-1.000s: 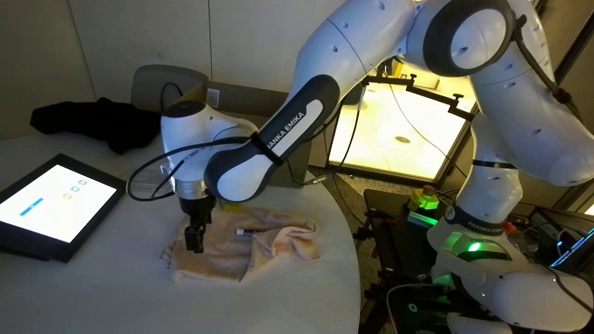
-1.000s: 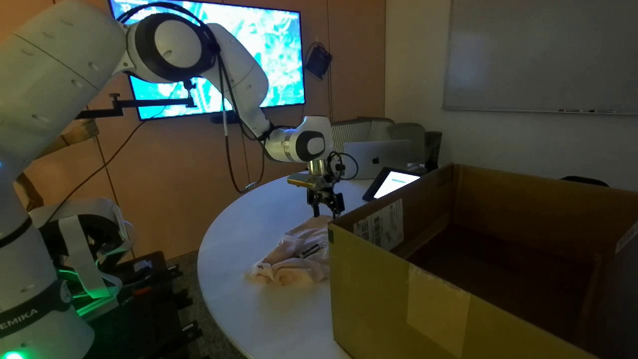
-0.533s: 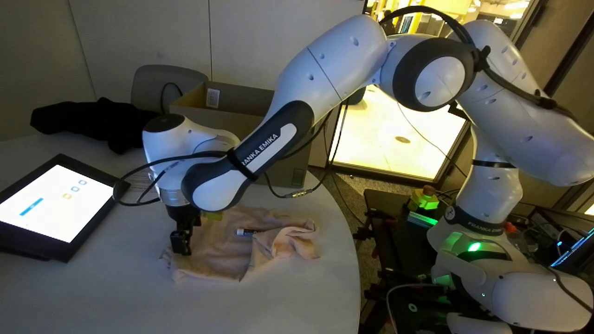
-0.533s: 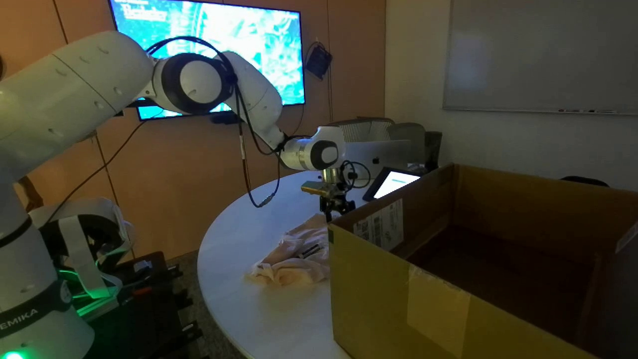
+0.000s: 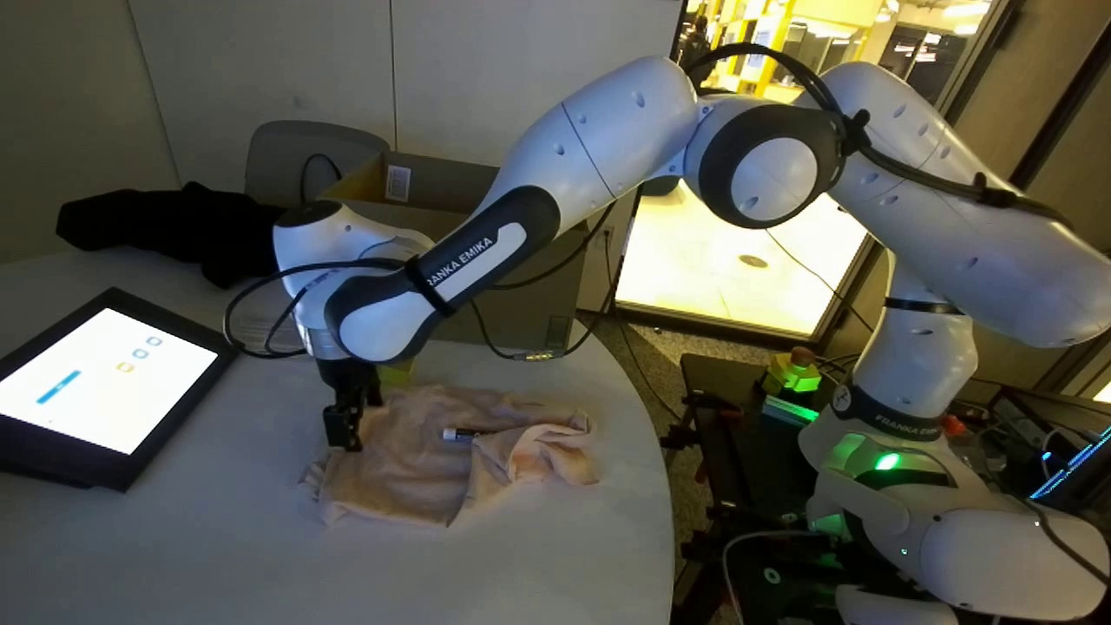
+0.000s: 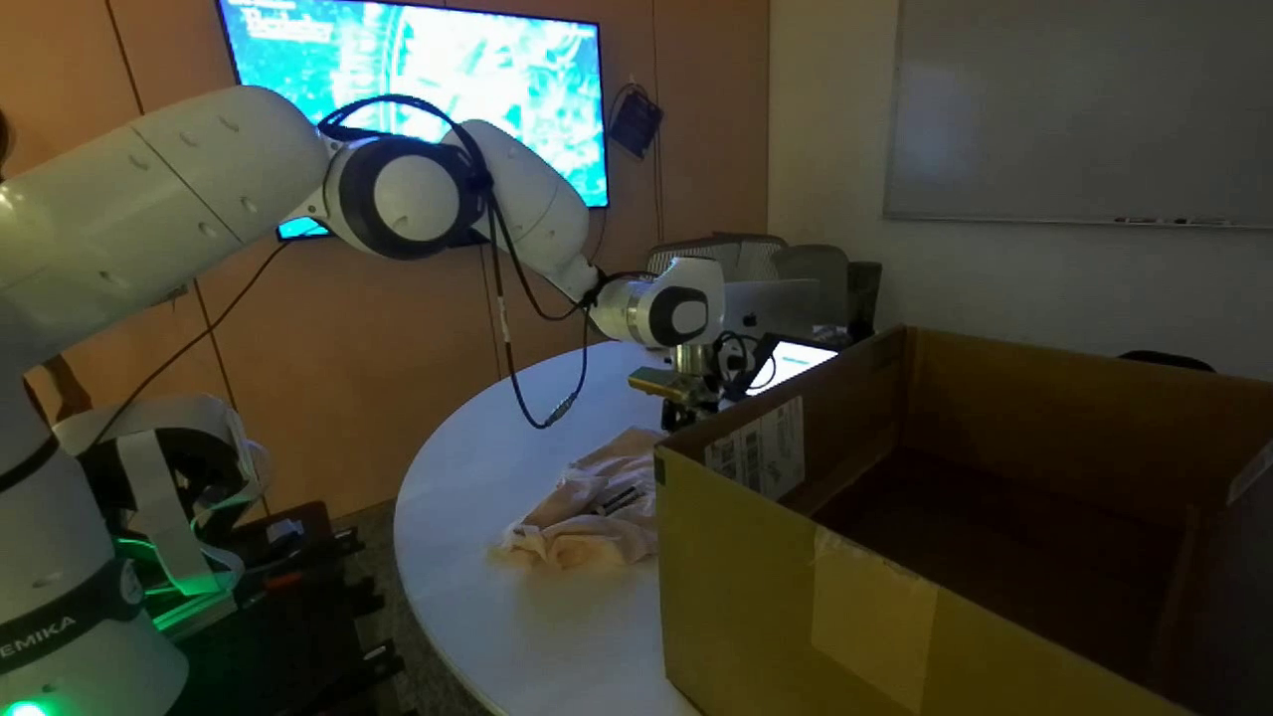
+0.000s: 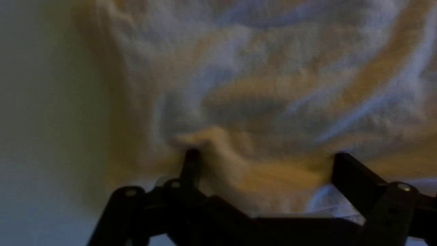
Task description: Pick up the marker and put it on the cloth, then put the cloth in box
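Fingers [image 7: 355, 181] nearer the tablet [image 5: 95, 408] than before, wide apart at the edge of the cloth [image 5: 408, 477], marker [image 5: 460, 434] unmoved on it.

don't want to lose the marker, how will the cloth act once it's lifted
The cloth will probably droop, judging by its soft rumples. It looks thin, so is likely light. Raised by one edge, it may let the marker slide off, since that rests on it.
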### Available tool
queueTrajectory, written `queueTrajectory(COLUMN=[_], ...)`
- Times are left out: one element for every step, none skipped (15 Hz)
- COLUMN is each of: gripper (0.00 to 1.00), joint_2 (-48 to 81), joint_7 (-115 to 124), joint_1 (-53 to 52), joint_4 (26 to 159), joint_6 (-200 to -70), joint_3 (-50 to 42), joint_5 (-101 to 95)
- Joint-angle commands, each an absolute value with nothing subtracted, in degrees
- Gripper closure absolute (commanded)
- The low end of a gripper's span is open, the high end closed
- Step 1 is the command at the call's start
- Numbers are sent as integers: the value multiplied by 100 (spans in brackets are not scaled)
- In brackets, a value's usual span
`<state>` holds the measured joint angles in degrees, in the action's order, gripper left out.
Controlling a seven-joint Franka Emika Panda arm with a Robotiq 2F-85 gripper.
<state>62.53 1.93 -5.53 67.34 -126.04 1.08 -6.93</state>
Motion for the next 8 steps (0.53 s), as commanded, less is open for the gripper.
queueTrajectory(gripper=[0, 0, 0, 0, 9, 26, 32, 43], joint_2=[6668, 6700, 6739, 6776, 6793, 6811, 6816, 6816], joint_7=[-300, -398, -472, -541, -580, -638, -604, -602], joint_1=[-352, -299, -263, -240, -228, -221, -241, -251], joint_4=[6108, 6054, 5997, 5946, 5912, 5878, 5849, 5828], joint_6=[-12179, -12101, -12022, -11950, -11864, -11778, -11664, -11554], joint_3=[299, 340, 363, 378, 376, 373, 335, 318], joint_5=[-415, -349, -301, -277, -259, -251, -262, -272])
